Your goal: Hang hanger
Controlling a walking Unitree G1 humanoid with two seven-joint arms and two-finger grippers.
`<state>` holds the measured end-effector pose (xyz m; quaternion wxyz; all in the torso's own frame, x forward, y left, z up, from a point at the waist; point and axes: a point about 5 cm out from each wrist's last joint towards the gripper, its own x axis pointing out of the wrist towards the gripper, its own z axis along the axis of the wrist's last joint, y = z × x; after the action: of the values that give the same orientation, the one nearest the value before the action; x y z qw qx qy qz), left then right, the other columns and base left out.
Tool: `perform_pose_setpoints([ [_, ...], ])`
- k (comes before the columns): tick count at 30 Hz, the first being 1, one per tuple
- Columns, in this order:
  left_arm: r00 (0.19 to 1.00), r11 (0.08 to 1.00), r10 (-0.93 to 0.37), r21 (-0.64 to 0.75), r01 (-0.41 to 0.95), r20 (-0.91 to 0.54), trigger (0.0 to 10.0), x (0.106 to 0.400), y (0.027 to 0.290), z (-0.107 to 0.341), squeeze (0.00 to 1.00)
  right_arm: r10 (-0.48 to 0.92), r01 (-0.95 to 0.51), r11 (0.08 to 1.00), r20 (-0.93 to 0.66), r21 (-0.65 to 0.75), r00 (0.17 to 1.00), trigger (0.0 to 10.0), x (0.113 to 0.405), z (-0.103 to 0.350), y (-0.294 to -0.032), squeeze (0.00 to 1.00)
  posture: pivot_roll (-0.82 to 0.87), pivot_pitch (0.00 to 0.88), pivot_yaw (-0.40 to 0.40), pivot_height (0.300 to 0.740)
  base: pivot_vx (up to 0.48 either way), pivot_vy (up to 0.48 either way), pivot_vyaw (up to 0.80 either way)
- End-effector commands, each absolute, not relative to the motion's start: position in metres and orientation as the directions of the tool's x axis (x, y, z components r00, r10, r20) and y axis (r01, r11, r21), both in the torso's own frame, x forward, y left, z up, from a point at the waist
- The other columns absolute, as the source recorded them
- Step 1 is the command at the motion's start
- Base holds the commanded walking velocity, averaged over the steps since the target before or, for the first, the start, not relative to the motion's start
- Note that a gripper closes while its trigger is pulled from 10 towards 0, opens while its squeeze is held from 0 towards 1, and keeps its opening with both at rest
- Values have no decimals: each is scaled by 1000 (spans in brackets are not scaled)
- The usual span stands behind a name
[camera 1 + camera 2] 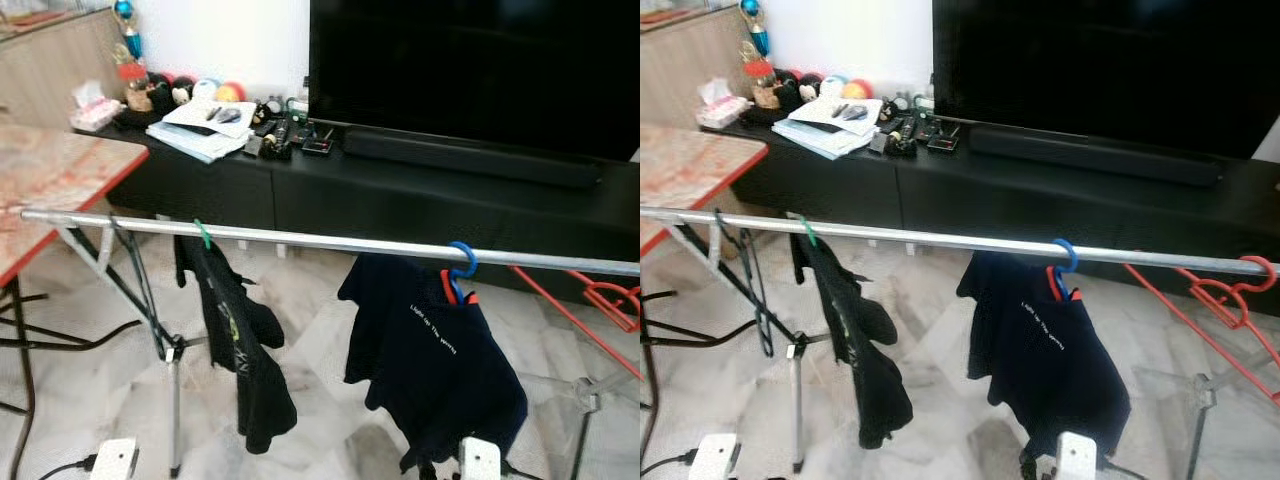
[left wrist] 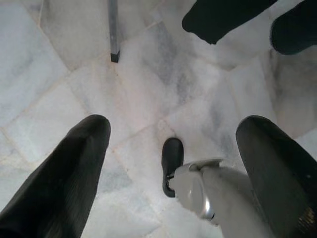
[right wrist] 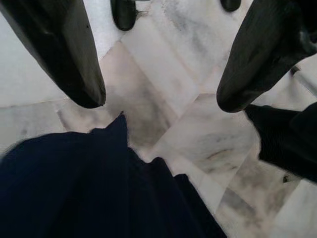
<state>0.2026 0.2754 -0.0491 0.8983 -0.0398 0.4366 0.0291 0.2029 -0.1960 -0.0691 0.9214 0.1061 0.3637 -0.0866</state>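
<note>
Hangers sit on the rail, both end effectors empty below

Garments already hang along the long silver metal rail (image 1: 330,241) that crosses your view. A blue plastic hanger hook (image 1: 462,262) grips the rail right of centre and carries a dark navy T-shirt with small white lettering (image 1: 430,355), so the shirt drapes straight down from it. Further left, a green hanger hook (image 1: 203,234) holds a black garment (image 1: 240,340) that hangs twisted and bunched, probably because it sits unevenly on its hanger. At the far right an empty red wire hanger (image 1: 1230,290) is hooked over the rail, and a thin black hanger (image 1: 755,290) hangs near the left end.

Your left end effector (image 2: 173,148) points down at the white marble floor (image 2: 158,89) with its two black fingers spread wide apart and nothing between them. Your right end effector (image 3: 158,64) is likewise spread and empty, hanging just above the navy shirt's hem.

Judging by this, the hanging looks done: neither end effector holds anything and the blue hook bears its own load. Behind the rail stands a low black TV cabinet (image 1: 400,200) with a large dark television (image 1: 470,70).
</note>
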Motion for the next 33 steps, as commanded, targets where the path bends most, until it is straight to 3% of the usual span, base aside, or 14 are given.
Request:
perform_pose_setpoints([
  [1,621,994,34,-41,-106,-783,10000,202,279,-48,0,-159,301,948,-656,108,738,10000,208,-63,-209,0,45,63,9,740,0,0,0],
  [10,620,994,39,-33,-105,-784,10000,202,282,-47,0,-346,433,901,-544,35,764,10000,233,-38,-238,0,55,70,25,740,0,0,0],
  [16,619,994,44,-24,-102,-784,10000,201,285,-46,0,-381,442,897,-478,18,792,10000,251,-22,-243,0,69,74,36,740,0,0,0],
  [33,620,995,58,-8,-103,-782,10000,199,292,-44,0,-328,376,927,-522,-15,787,10000,267,-16,-238,0,115,78,54,740,0,0,0],
])
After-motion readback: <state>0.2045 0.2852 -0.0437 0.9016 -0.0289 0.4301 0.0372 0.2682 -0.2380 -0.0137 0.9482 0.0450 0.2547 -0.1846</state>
